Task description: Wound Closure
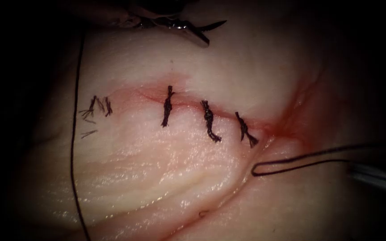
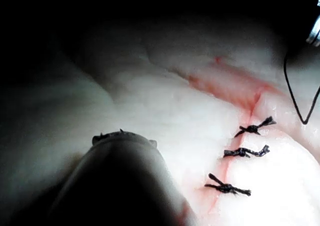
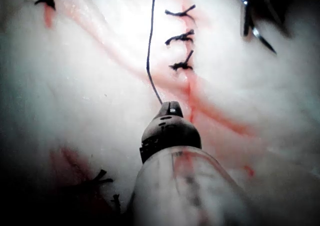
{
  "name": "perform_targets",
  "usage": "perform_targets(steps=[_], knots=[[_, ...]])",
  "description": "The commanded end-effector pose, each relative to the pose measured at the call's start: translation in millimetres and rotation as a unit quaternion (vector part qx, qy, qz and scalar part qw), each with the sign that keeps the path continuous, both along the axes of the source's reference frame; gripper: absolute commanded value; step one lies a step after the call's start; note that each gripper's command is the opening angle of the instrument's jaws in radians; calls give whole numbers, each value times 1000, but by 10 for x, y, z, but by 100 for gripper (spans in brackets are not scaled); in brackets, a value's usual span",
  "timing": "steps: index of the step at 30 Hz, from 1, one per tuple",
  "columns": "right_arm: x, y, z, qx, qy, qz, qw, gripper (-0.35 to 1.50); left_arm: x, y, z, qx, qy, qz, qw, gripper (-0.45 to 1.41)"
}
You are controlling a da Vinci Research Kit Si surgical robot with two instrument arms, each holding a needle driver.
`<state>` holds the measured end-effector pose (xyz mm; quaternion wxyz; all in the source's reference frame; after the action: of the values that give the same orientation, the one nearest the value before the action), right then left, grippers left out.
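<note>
Tissue [image 1: 166,178] under endoscope light | three knotted stitches [image 1: 208,120] across cut (right end seemingly unclosed) | left gripper [image 1: 199,30] spread, empty, top centre | right gripper [image 3: 169,109] pinching thread [image 1: 300,161]

Darkness lies all around the lit middle in the endoscope view; 1 bright pool of light fades toward black edges.

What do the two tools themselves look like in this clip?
The left claw is shiny silver metal with slim, blunt-ended jaws on a dark wrist. The right claw is a dark, rounded metal head on a pale, glossy cylindrical shaft streaked with red.
</note>
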<state>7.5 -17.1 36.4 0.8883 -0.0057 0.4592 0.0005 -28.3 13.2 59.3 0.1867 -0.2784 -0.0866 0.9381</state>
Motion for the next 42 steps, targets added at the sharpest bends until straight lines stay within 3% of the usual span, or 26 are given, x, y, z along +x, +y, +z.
perform_targets(steps=[1, 5, 8, 14, 19, 21, 25, 33, 37, 39, 42], knots=[[7, 1, 4, -1, 1, 0, 1000, -28, -7, 3, 5, 4, 1, 3, 1000, 44], [6, 2, 5, -1, 2, -1, 1000, -28, -8, -2, 7, 19, 1, 19, 1000, -16], [4, 3, 5, -1, 3, 0, 1000, -28, -9, -5, 9, 27, -4, 26, 999, -45], [-1, 13, 2, 23, 12, 27, 999, -28, -13, -1, 3, 27, -5, 34, 999, -45], [-3, 28, 2, 47, 23, 57, 997, -25, -31, 4, -12, -76, -52, 75, 993, -45], [-4, 35, 3, 49, 30, 71, 996, -21, -38, 5, -20, -124, -99, 92, 983, -45], [-6, 43, 5, 51, 37, 85, 994, -6, -50, 0, -36, -205, -194, 135, 950, -45], [-10, 67, 10, 75, 53, 119, 989, 5, -61, -38, -50, -257, -295, 198, 899, -45], [-12, 83, 15, 178, 84, 176, 965, 44, -57, -64, -46, -285, -333, 226, 870, -45], [-11, 90, 18, 231, 112, 186, 949, 26, -56, -75, -43, -293, -342, 238, 860, -45], [-6, 102, 24, 308, 148, 186, 921, 39, -56, -93, -39, -314, -356, 253, 843, -45]])
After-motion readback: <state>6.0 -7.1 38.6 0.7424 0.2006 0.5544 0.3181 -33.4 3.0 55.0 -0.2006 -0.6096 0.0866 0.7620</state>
